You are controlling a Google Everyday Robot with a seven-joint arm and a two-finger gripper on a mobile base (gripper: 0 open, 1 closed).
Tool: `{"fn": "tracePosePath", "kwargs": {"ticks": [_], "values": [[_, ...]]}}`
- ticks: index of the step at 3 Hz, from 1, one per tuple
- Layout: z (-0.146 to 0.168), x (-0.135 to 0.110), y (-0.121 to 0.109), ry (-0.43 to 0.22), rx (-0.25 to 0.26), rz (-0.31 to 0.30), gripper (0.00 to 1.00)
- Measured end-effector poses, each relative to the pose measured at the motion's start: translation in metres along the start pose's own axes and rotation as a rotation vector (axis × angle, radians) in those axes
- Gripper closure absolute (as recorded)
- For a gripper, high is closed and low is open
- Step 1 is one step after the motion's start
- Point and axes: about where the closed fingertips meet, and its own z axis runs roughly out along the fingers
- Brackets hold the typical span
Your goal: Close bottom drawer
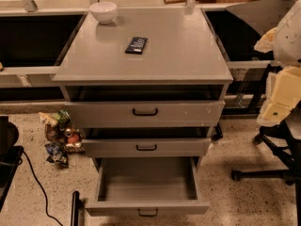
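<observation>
Nearest to you, the bottom drawer (148,185) stands pulled far out of the grey cabinet (70,94); its narrow front panel sits low in the view with a small black loop handle (147,212) at its middle, and you look straight down into its plain grey box. Just left of that front a short black post (75,208) stands on the speckled floor (244,201); a black cable (40,185) curves across the floor further left.

Above and behind it, the middle drawer (146,147) sticks out part way; the top drawer (145,112) (the widest front, with white scuffs towards its right end) is out a little as well. Left of these two a heap of snack packets (59,138) lies on the floor against the cabinet; to the right stands the black base of an office chair (268,161).

The claw (278,105) shows at the right edge as a cream-coloured shape, roughly level with the top drawer and off to the right of the cabinet; it is well apart from the bottom drawer and touches no drawer; you cannot tell from here whether it is wide or narrow.

Further back, the counter (178,51) carries a flat dark packet (136,44) near its middle; a white bowl (103,12) sits at its far left corner.
</observation>
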Motion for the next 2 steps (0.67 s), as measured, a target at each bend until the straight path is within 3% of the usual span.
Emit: {"fn": "tracePosePath", "kwargs": {"ticks": [1, 2], "values": [[0.000, 0.000, 0.000, 0.000, 0.000, 0.000, 0.00], [0.041, 0.002, 0.013, 0.022, -0.053, -0.043, 0.00]]}}
